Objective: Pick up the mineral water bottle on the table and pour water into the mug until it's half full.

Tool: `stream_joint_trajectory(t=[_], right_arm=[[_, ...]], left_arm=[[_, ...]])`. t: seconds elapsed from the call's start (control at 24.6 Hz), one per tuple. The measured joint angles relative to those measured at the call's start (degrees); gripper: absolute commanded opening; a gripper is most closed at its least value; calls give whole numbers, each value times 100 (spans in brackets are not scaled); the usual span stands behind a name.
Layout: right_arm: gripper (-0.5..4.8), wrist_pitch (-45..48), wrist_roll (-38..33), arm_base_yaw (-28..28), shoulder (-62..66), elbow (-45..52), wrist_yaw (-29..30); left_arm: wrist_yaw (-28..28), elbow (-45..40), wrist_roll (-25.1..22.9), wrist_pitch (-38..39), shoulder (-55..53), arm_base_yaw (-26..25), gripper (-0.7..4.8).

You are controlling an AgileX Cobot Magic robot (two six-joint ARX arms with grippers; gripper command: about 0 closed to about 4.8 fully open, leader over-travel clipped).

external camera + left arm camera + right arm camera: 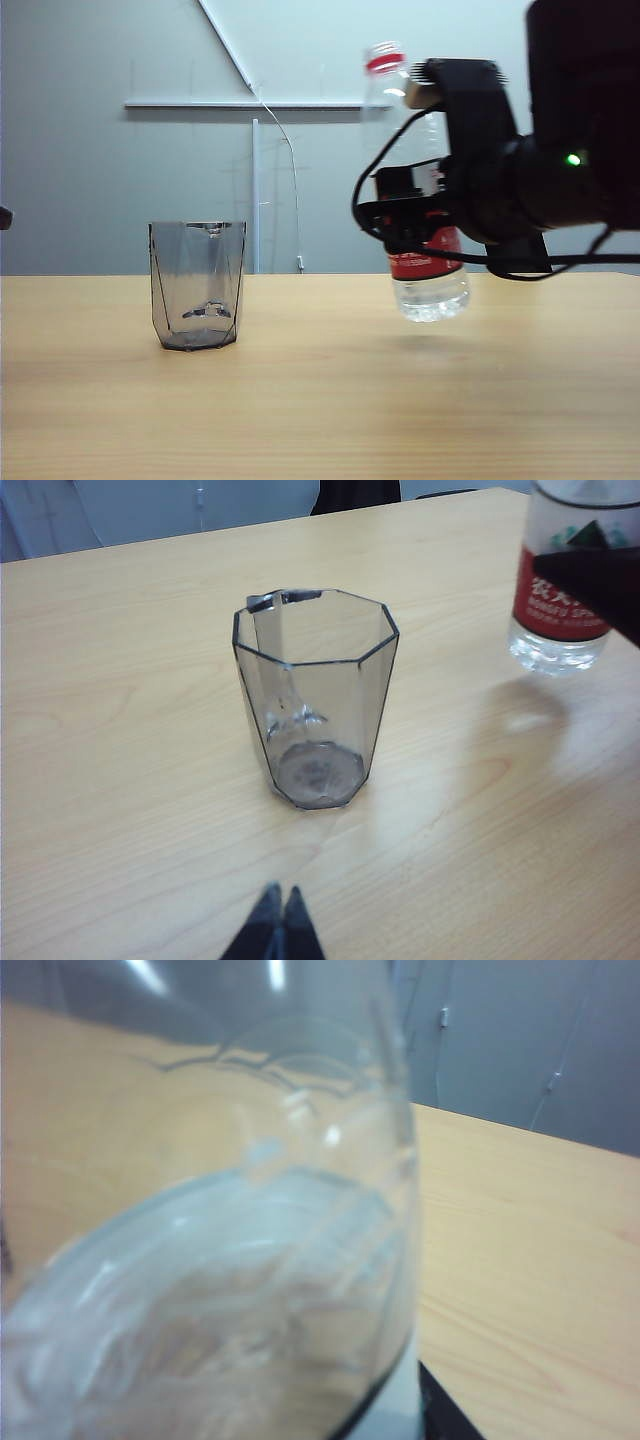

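The mineral water bottle (431, 290) hangs above the table (320, 400) at the right, tilted slightly with its red neck ring leaning left. My right gripper (415, 215) is shut on its labelled middle. Water (432, 300) fills its lower part. In the right wrist view the bottle (230, 1260) fills most of the picture, with one dark finger (445, 1415) beside it. The smoky-grey faceted mug (197, 285) stands upright on the left, apart from the bottle, and looks empty. In the left wrist view my left gripper (281, 898) is shut and empty, short of the mug (315, 695), with the bottle (555, 645) off to the side.
Bare light-wood table (120, 780) lies all round the mug and under the bottle. A grey wall with a white rail (240, 104) and a thin hanging cable (293, 190) stands behind the table's far edge.
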State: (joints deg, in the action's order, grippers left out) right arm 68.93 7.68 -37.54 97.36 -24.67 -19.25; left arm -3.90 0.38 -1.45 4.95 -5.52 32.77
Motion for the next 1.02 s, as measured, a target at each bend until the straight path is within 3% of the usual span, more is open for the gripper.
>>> stream_joint_trajectory(t=[0.2,0.33,0.53,0.61,1.02], right_arm=[[325,-804,570,-175,-31,-496,37],[324,-1698,1021,-256,-31,-1054,153],[324,-2376,1480,-267,-28,-1419,146],[324,-2848,2011,-278,-28,-1674,142],[323,-3373,3512,-293,-28,-1937,131]], left_arm=[[2,0,0,0,0,-9,-2],[4,0,0,0,0,-334,-2],[-7,0,0,4,116,-743,-2],[-7,0,0,0,330,-855,-2],[-4,0,0,2,457,-881,-2]])
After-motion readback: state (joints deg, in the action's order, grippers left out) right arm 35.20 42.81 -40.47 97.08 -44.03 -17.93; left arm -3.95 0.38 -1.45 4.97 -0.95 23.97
